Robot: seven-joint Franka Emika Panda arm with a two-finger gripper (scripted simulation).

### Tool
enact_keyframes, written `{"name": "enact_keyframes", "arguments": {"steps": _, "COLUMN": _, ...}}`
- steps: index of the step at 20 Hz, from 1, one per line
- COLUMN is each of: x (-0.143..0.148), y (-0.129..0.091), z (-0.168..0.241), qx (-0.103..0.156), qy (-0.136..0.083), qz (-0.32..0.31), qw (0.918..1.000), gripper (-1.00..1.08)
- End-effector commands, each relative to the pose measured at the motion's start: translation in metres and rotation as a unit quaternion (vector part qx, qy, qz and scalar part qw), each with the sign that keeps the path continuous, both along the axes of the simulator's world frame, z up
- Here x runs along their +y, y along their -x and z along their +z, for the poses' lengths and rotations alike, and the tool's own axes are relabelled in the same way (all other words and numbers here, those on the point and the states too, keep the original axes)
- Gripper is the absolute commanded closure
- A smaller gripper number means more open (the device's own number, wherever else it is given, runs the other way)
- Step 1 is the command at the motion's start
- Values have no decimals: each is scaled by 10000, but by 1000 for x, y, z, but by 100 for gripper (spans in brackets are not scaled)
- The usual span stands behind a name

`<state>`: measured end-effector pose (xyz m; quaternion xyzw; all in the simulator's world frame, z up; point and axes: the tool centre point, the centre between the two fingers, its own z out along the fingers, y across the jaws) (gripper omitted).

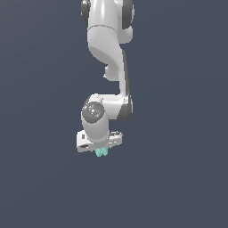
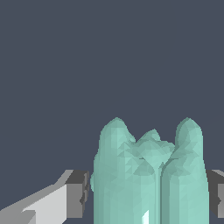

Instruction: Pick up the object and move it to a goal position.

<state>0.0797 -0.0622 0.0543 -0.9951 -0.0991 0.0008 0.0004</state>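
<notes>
The object [image 2: 148,175] is a pale teal, lumpy, faceted thing with several rounded peaks. In the wrist view it sits between my two fingers [image 2: 72,197], with a gap between it and the left pad. My gripper [image 2: 148,194] is open around the object. In the exterior view the white gripper [image 1: 101,150] points downward, and only the object's lower tip [image 1: 101,153] shows below the hand; the fingers are mostly hidden there. I cannot tell whether the object rests on the ground or hangs above it.
A uniform dark grey-blue ground [image 1: 178,178] surrounds the arm in both views. The white arm [image 1: 109,49] rises above the gripper. No other object and no goal marker shows.
</notes>
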Motion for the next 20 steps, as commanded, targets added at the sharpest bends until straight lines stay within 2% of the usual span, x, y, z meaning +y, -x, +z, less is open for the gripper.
{"name": "enact_keyframes", "arguments": {"steps": 1, "x": -16, "y": 0, "z": 14, "qx": -9, "qy": 3, "qz": -9, "qw": 10000, "gripper": 108}}
{"name": "enact_keyframes", "arguments": {"steps": 11, "x": -84, "y": 1, "z": 75, "qx": -8, "qy": 1, "qz": -9, "qw": 10000, "gripper": 108}}
{"name": "enact_keyframes", "arguments": {"steps": 15, "x": -94, "y": 0, "z": 84, "qx": -8, "qy": 1, "qz": -9, "qw": 10000, "gripper": 108}}
{"name": "enact_keyframes", "arguments": {"steps": 20, "x": -92, "y": -1, "z": 82, "qx": -9, "qy": 3, "qz": -8, "qw": 10000, "gripper": 108}}
